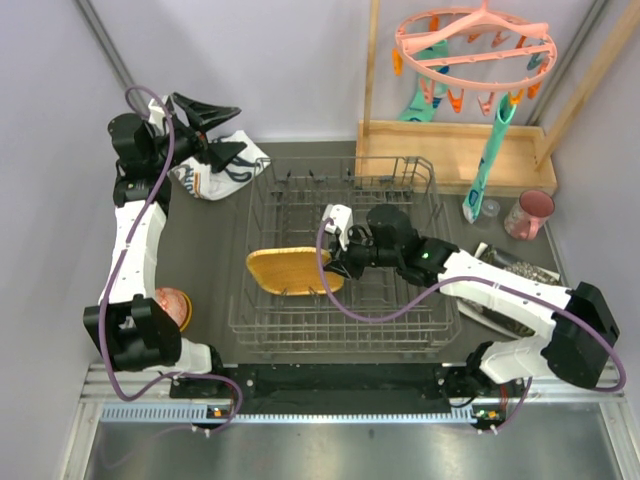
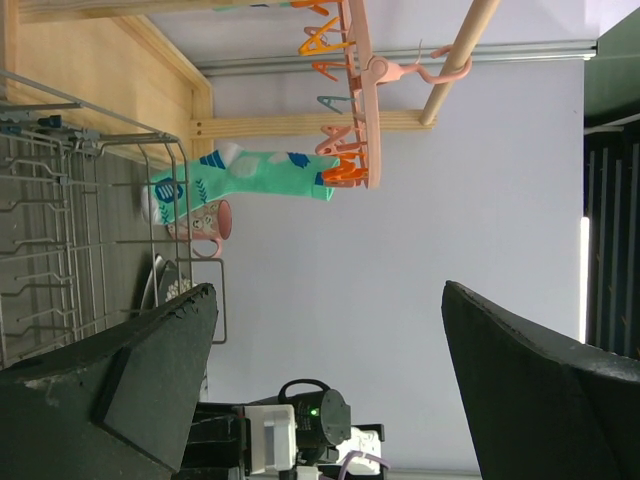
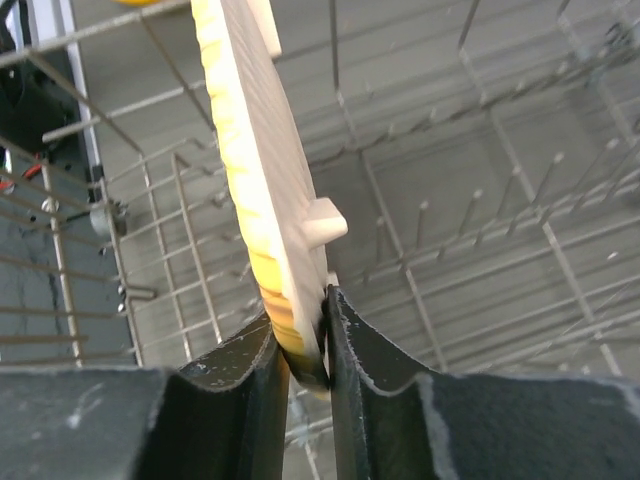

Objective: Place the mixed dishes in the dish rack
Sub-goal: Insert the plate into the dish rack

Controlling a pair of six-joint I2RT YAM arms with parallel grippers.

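Finding: my right end effector point(image 3: 300, 335) is pinching the lower rim of the yellow wooden plate point(image 3: 258, 170), one pad on each face, with a narrow bite close to the edge; the plate is face up inside the dish rack point(image 1: 340, 345), over its left half, among the upright prongs point(image 3: 425, 215); whether its far rim already bears on the wires I cannot tell. Handling judgement: wood, so stiff and probably light, not fragile, but the faces look smooth and the plate is broad, so it will want to pivot about so small a grip; a pale raised block on its underside could snag a prong; the rim is the only sensible hold, since the flat faces offer nothing. My left end effector point(image 1: 212, 130) is spread wide and empty, raised at the far left corner above the white cloth point(image 1: 228, 172), well apart from the rack. Surroundings: the pink cup point(image 1: 528, 212) stands on the table right of the rack, with the black floral plate point(image 1: 518, 266) near it beside my right forearm; the orange bowl point(image 1: 176, 305) sits by my left base; a peg hanger point(image 1: 475, 45) with a teal sock point(image 1: 487, 160) hangs over the wooden tray point(image 1: 450, 150) behind the rack. Obstruction: only the prongs and wire walls crowd the plate.
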